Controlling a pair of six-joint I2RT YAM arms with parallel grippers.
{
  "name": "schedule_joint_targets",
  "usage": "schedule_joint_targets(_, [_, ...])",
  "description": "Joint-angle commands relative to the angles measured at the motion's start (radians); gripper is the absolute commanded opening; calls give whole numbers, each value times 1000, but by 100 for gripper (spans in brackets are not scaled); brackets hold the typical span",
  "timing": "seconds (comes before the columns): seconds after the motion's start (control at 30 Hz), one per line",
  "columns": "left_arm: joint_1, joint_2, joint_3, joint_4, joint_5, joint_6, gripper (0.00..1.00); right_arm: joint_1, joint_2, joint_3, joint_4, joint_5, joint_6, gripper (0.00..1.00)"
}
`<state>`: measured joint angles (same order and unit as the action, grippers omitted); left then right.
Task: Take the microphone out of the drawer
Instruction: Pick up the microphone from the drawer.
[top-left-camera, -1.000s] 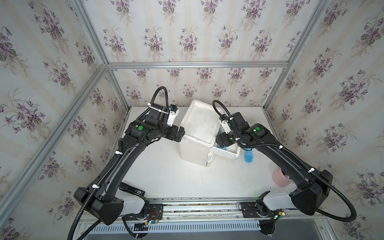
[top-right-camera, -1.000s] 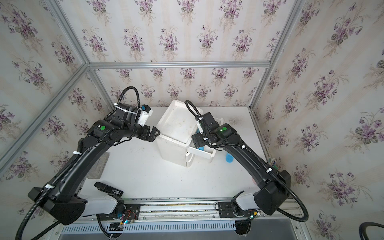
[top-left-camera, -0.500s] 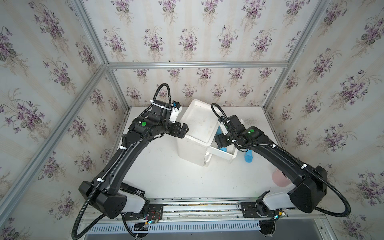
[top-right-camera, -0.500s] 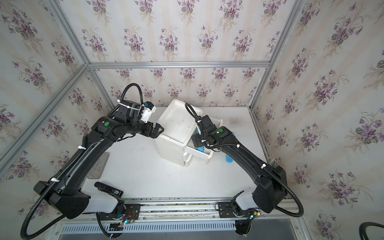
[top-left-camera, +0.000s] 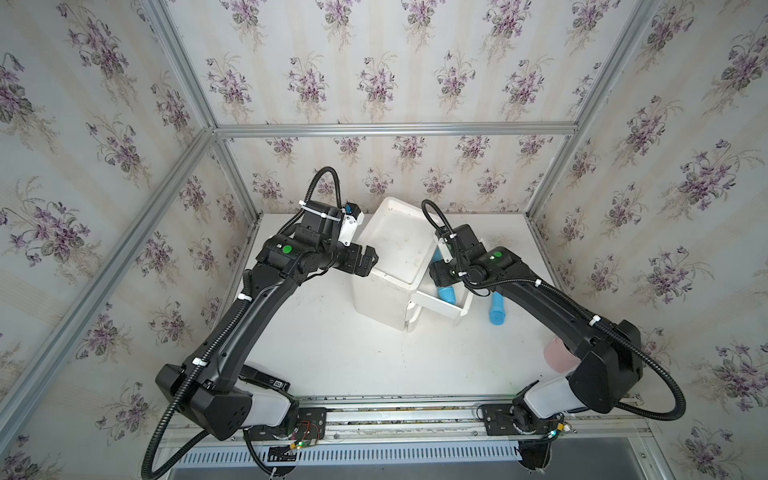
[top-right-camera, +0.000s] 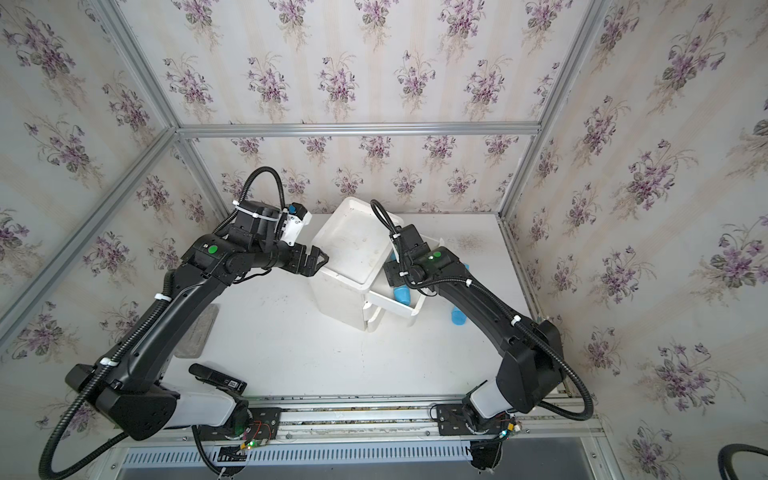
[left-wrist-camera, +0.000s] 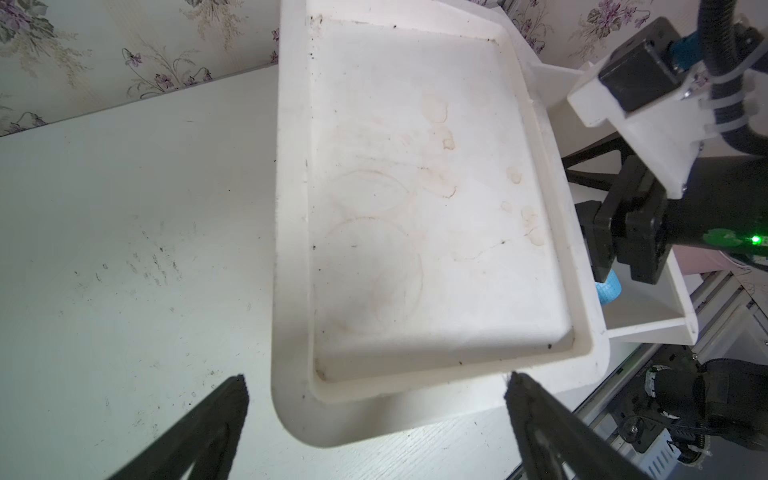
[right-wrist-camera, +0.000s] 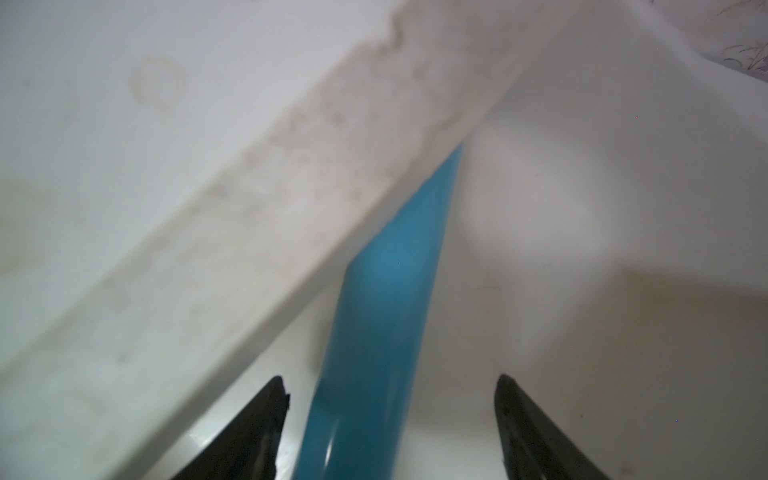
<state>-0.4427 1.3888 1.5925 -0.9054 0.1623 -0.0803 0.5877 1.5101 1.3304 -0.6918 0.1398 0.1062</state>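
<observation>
Your left gripper has its jaws wide apart, holding nothing. It's parked at the side rim of the white plastic drawer cabinet just ahead of it. I can't tell if it's actually touching, but I'd guess it's there to brace the box so it doesn't slide.

The white drawer is pulled out, and the smooth blue plastic microphone lies inside it. Its far end is tucked under the cabinet's lip, ahead of your right gripper. That gripper is down in the drawer with one jaw on each side of the handle, apart and not pinching yet. To me it looks lined up for the grab.

On the outer side of that gripper, a second blue cylinder lies on the table, outside the drawer.

As for writing, a flat black gadget well behind your left gripper has a white sticker, but the print's too small to read. I can't see any writing on the mic.
</observation>
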Motion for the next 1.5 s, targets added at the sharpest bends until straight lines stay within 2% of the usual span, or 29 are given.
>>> schedule_joint_targets(0.0, [3, 0, -3, 18, 10, 4, 99, -2, 15, 3, 26, -18, 39, 72])
schedule_joint_targets(0.3, [10, 7, -8, 23, 43, 2, 99, -2, 24, 22, 5, -39, 38, 46])
schedule_joint_targets(0.4, [12, 7, -10, 26, 48, 2, 99, -1, 32, 25, 3, -45, 38, 45])
schedule_joint_targets(0.6, [15, 6, -16, 28, 50, 1, 99, -2, 61, 11, 9, -49, 48, 51])
schedule_joint_targets(0.73, [15, 8, -16, 31, 56, 1, 99, -1, 74, 7, 9, -46, 54, 47])
schedule_joint_targets(1.0, [16, 20, -10, 33, 66, -3, 99, -3, 24, 35, 25, -42, 59, 22])
schedule_joint_targets(1.17, [17, 15, -14, 34, 66, -4, 99, -15, 16, 71, 15, -41, 77, 0])
schedule_joint_targets(1.47, [16, 10, -14, 36, 70, -3, 99, -35, -14, 82, 29, -52, 122, 0])
